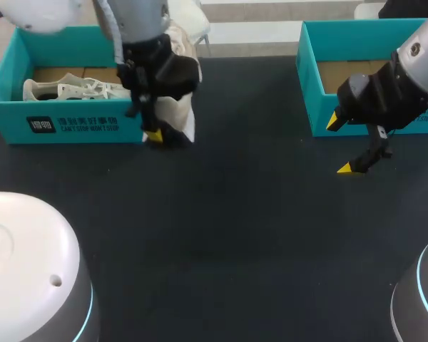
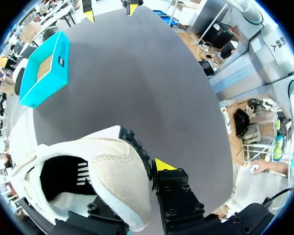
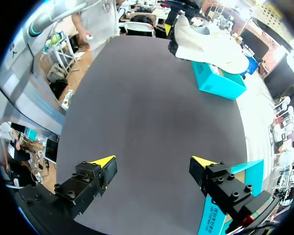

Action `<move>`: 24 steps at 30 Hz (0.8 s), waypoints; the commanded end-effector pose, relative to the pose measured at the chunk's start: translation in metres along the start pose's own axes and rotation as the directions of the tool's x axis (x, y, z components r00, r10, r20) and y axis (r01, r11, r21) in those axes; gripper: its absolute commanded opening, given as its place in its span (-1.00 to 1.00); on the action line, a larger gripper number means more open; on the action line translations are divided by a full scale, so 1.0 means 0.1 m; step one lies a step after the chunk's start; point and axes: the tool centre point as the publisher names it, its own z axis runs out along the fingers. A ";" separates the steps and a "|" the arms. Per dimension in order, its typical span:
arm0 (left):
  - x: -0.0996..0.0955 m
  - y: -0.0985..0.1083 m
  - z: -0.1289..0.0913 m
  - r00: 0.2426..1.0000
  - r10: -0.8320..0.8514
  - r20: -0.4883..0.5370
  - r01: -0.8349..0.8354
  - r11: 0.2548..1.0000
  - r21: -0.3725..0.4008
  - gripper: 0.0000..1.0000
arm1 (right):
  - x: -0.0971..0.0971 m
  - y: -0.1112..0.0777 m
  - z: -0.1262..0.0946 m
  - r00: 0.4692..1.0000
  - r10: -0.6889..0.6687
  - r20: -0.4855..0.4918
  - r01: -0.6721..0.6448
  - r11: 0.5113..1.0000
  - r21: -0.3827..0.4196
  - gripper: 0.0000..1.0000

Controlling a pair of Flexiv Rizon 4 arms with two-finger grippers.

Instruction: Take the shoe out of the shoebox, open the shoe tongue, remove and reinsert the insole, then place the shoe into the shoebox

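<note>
Cream suede shoe [image 2: 105,169] held toe pointing away near the dark bench's [image 1: 235,235] far-left corner, just beside teal cardboard shoebox [image 1: 78,125]; left gripper [image 1: 154,134] pinches its heel collar. Right gripper [image 3: 154,164] spread wide, holding nothing.

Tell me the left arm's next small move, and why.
Probably lower the shoe into the left box. The left gripper is shut on its heel collar and holds it beside the left box, while the right gripper hangs open and empty by the right box. Set down there, the shoe should be back in its box.
</note>
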 end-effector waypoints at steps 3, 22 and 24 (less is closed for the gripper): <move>-0.19 0.58 -0.14 0.998 0.039 -0.047 -0.038 0.999 0.014 -1.00 | 0.00 0.00 0.02 1.000 0.000 0.000 0.000 1.000 0.002 1.00; -0.61 2.06 -0.49 0.968 0.224 -0.115 -0.219 0.974 0.053 -1.00 | 0.00 0.00 0.02 1.000 0.000 0.000 0.000 1.000 0.002 1.00; -0.64 2.17 -0.50 0.966 0.229 -0.121 -0.223 0.973 0.062 -1.00 | 0.00 0.00 0.02 1.000 0.000 0.000 0.000 1.000 0.002 1.00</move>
